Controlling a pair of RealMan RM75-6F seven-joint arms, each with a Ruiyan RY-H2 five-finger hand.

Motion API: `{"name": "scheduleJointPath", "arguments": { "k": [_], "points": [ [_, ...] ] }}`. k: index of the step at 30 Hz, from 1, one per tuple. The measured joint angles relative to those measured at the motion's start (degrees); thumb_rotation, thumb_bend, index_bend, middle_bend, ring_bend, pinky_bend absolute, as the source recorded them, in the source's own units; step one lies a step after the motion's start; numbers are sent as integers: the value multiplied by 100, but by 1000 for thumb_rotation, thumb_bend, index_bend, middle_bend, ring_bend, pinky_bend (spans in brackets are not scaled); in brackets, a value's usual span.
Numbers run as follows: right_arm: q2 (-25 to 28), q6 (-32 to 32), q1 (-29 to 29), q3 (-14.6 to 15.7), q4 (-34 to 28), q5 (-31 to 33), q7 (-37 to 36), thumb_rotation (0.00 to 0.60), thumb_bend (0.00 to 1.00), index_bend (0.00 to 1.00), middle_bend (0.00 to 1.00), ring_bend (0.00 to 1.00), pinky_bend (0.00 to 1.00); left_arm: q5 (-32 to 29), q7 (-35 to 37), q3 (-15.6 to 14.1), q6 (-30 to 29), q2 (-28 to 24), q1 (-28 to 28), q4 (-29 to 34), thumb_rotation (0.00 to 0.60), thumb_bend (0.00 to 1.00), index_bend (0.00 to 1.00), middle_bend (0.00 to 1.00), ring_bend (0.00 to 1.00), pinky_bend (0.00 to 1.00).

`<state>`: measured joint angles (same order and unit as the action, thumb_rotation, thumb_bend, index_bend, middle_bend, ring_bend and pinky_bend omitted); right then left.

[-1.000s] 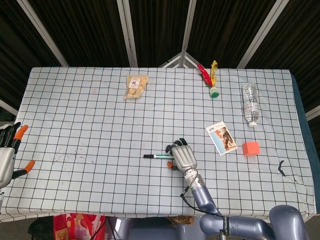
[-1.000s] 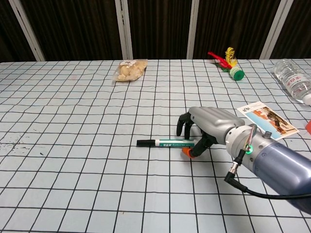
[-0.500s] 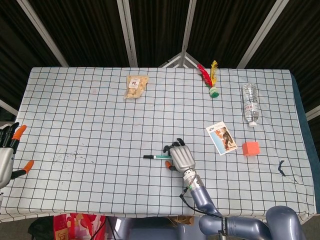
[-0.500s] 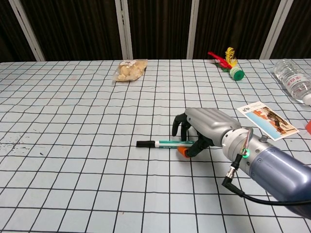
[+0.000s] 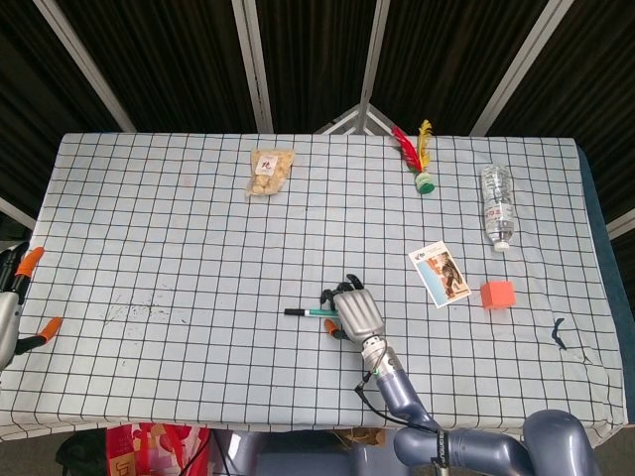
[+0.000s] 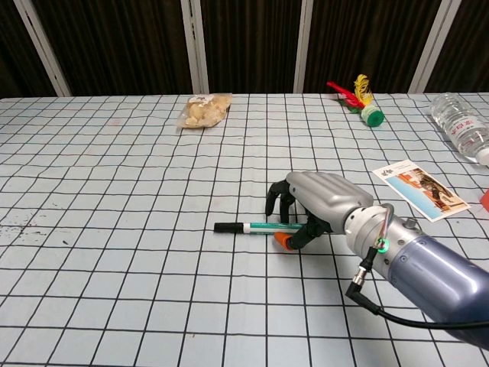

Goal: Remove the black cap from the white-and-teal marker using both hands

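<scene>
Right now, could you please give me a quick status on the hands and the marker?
Right hand curled over marker on the table, grip unconfirmed. Left hand at table's left edge, holding nothing. Cap on. Nothing in the way.

No text legible: print on the marker [image 6: 263,226], the card [image 6: 419,188], the snack bag [image 6: 203,108] label and the bottle [image 5: 496,204] label is too small or blurred to read in either view.

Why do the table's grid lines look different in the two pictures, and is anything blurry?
Head view: seen from above, squares on the tablecloth stay fairly even, all sharp. Chest view: low angle stretches the near squares; the marker is crisp, soft shadow under the right hand.
</scene>
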<state>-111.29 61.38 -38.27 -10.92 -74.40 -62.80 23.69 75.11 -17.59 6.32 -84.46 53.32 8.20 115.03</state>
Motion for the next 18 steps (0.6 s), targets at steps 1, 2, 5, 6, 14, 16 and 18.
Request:
{"name": "scheduleJointPath", "arguments": {
  "k": [1,2,5,6,14,16,18],
  "points": [
    [1,-2,0,-1,2,-9,-2,600,453,399,511,304,128,9,5,0,-12,-8,-5,-1,600,343,24,0,0,0],
    [0,-4,1,-1,6,-21,-9,600,455,399,512,305,128,18,5,-1,-22,-14,-10,0,600,344,24,0,0,0],
    [-17,-18,7,-1,23,-48,-46,600,455,399,512,305,128,46,3,-7,-55,-35,-26,19,600,343,24,0,0,0],
    [-25,-23,9,-1,30,-55,-59,600,455,399,512,305,128,50,0,-6,-67,-40,-30,26,600,343,24,0,0,0],
    [-110,-108,5,20,173,-122,-124,600,455,381,512,305,128,40,-21,-5,-105,-78,-52,70,600,344,24,0,0,0],
    [-107,-137,6,20,170,-113,-121,600,455,377,512,305,128,42,-36,-10,-107,-78,-54,70,600,344,24,0,0,0],
    [-98,-159,4,24,158,-102,-75,600,455,367,510,299,128,36,-44,-12,-99,-75,-51,71,600,344,24,0,0,0]
  ]
}}
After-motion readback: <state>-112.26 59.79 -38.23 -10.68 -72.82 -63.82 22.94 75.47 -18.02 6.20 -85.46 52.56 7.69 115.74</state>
